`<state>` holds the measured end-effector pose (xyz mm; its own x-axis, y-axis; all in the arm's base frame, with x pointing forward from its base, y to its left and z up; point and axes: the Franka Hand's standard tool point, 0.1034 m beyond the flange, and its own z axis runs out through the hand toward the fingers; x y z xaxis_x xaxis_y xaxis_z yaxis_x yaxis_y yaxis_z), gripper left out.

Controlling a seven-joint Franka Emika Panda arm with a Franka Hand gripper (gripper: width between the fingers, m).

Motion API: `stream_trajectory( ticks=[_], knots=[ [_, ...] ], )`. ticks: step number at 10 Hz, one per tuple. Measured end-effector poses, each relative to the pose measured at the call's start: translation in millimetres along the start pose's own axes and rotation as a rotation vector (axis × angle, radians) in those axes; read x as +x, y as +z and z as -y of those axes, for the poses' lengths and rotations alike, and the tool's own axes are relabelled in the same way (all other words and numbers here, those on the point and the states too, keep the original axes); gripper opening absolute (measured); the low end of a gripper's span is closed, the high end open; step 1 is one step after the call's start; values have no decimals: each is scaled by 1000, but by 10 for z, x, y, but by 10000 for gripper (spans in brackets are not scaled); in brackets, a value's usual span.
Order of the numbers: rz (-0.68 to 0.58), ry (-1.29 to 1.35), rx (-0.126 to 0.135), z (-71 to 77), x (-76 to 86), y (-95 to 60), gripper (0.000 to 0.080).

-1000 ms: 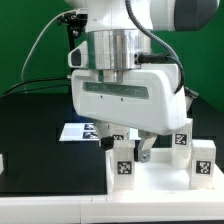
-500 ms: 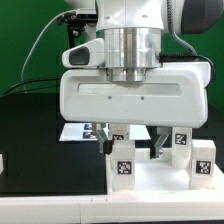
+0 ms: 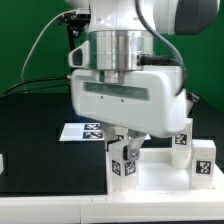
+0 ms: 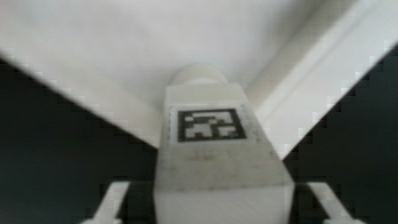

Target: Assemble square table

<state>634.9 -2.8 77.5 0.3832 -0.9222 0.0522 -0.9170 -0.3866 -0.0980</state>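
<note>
The tool (image 3: 127,148) grips a tagged white leg (image 3: 122,163), held upright at a corner of the panel (image 3: 160,180) on the black desk (image 3: 40,120). Since a second ago the wrist has rotated back and forth, which suggests the leg is being screwed into its socket.
</note>
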Motion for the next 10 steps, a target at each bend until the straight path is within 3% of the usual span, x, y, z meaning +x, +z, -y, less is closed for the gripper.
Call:
stream_trajectory(
  ticks=[4, 6, 7, 8, 9, 10],
  knots=[
    [79, 568, 20, 2, -33, 2, 287],
    [76, 651, 17, 4, -35, 4, 287],
    [76, 659, 16, 2, -33, 5, 351],
    [69, 558, 29, 7, -18, 5, 351],
    [41, 359, 64, 14, 4, 11, 487],
    [33, 149, 73, 20, -44, 8, 618]
  ],
)
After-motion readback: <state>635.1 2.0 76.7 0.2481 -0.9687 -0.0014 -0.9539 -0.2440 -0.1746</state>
